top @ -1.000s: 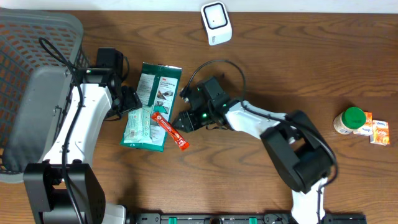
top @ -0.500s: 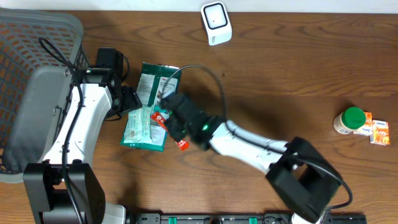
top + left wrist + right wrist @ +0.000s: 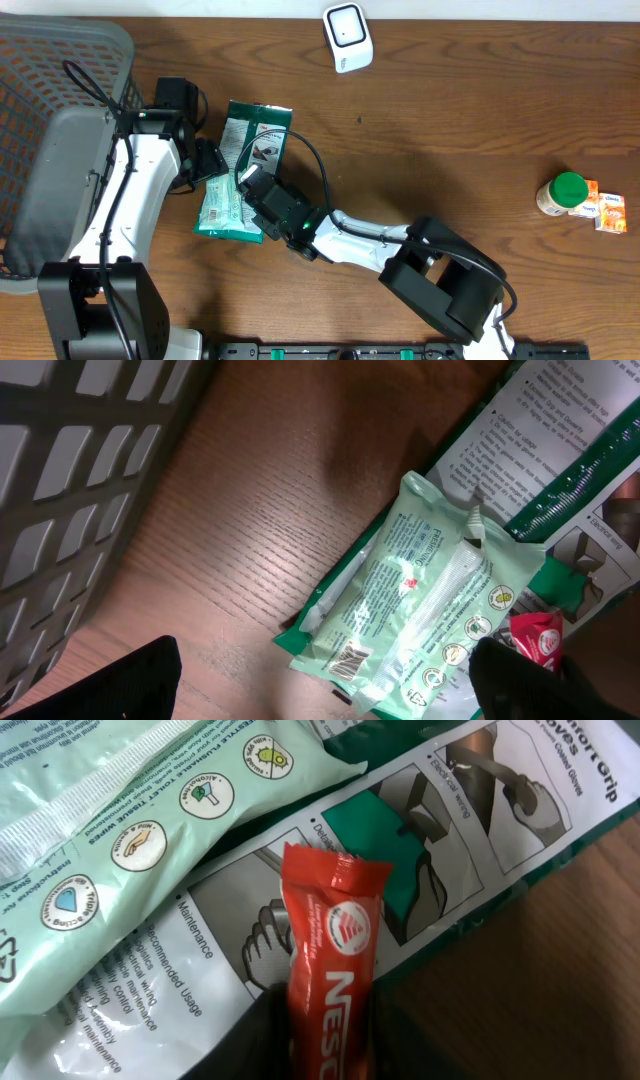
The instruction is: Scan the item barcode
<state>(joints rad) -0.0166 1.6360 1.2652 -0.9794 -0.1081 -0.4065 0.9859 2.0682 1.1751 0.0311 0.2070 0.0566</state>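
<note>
Red sachet point(image 3: 330, 960) lies near the left-centre of the wooden table point(image 3: 450, 120), on top of a dark green and white printed pack point(image 3: 258, 135) and just beside a light green wipes pack point(image 3: 228, 208). Its upper end is free and its lower end runs down between the right gripper point(image 3: 325, 1055) fingers. Right wrist view: dark fingers point(image 3: 245, 1040) sit close on both sides of the sachet and look to be touching it, but I cannot tell if the grip is firm or the jaws only bracket it. In the overhead view the right arm reaches across from the table's near edge and its gripper covers the sachet. Left gripper point(image 3: 325, 675) hangs over the light green pack with its jaws spread wide and nothing between them. A barcode point(image 3: 345, 658) shows on that pack near its lower corner. The light green pack partly overlaps the dark green one. White scanner point(image 3: 347, 37) stands at the far edge, well apart from the sachet. Grey basket point(image 3: 60, 60) is at the far left, beside the left arm. Green-lidded jar point(image 3: 562, 195) and small orange boxes point(image 3: 606, 208) sit at the far right, touching or nearly so.
</note>
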